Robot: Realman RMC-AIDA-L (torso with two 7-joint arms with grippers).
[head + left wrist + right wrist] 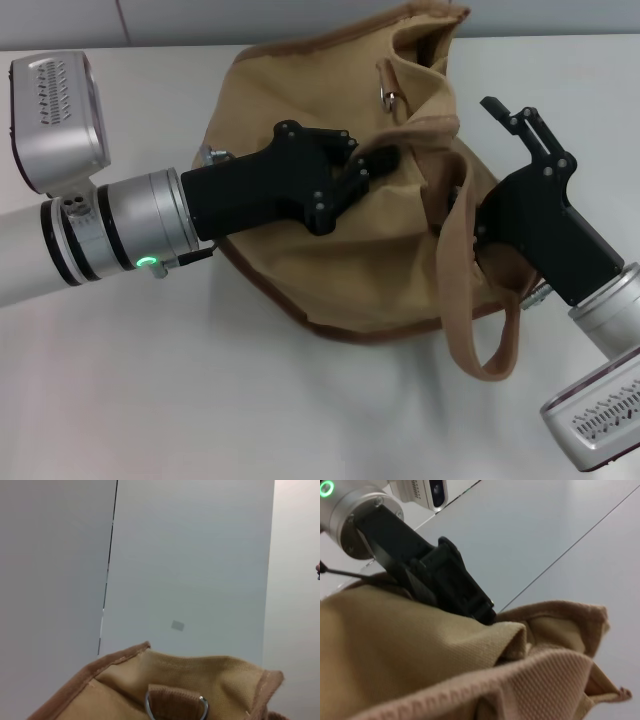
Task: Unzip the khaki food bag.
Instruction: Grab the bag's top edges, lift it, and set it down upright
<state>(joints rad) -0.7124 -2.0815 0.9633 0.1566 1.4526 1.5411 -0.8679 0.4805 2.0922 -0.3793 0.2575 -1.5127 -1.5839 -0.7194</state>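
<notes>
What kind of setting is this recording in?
Probably a lab test bench: a plain white table, blank pale wall panels behind, and only the khaki food bag between the left gripper and right gripper.

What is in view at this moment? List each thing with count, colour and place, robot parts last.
Food bag: one, khaki with brown edging, lying slumped on the table between the two grippers.
Bag handle: one clearly seen, tan, looping off the bag's right side beside the right gripper.
Metal ring: one, silver, near the bag's far end.
Table: one, white, under everything.
Left gripper: one, black, closed on the middle of the bag's upper fabric, fingertips at a fold.
Right gripper: one, black, at the bag's right edge, one finger raised clear of the fabric.
</notes>
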